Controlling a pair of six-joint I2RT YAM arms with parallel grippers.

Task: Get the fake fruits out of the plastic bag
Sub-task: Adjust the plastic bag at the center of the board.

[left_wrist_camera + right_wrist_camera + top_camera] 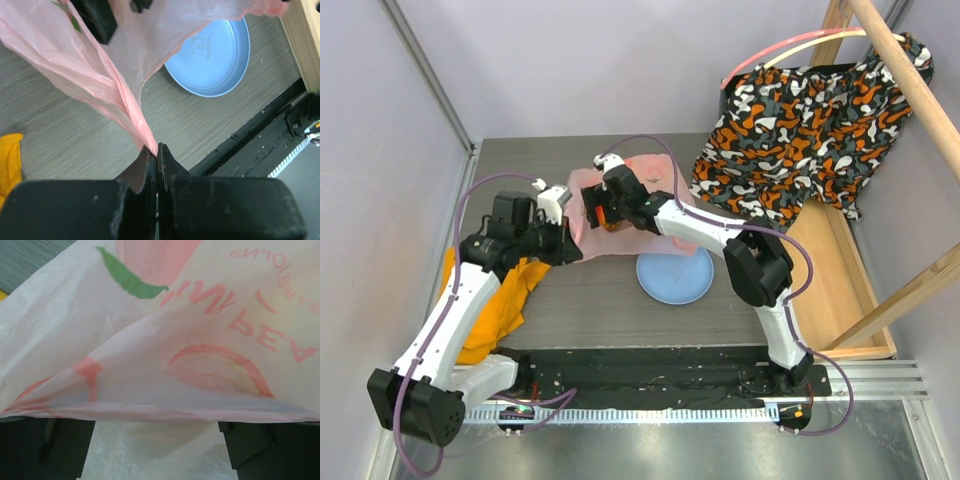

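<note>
Far centre of the tabletop (65,145): my left jaws are pressed together on a twisted strand of the pink plastic bag (95,75). From that pinch the strand runs up and away to the far right, where it fans out into the loose body of the bag. My right jaws stand spread wide over the bag's left-middle part, and nothing is caught between them. Printed film drapes straight across the gap in front of them, with a paler layer showing below, between the two fingers. The bag therefore lies dead ahead of the right jaws and touches them or nearly so, while the left jaws hold only its drawn-out near-left end. That makes my right arm the nearer one to whatever the bag contains. Of the fake fruits, only an orange-and-yellow one shows, at the right jaws in the top view; I judge they sit inside the crumpled bulk ahead of the right jaws, though I cannot tell whether those jaws face the bag's mouth or only its outer wall. The light-blue plate (220,55) lies bare just near and right of the bag, and an orange cloth (495,310) lies at the near left beside my left arm.
</note>
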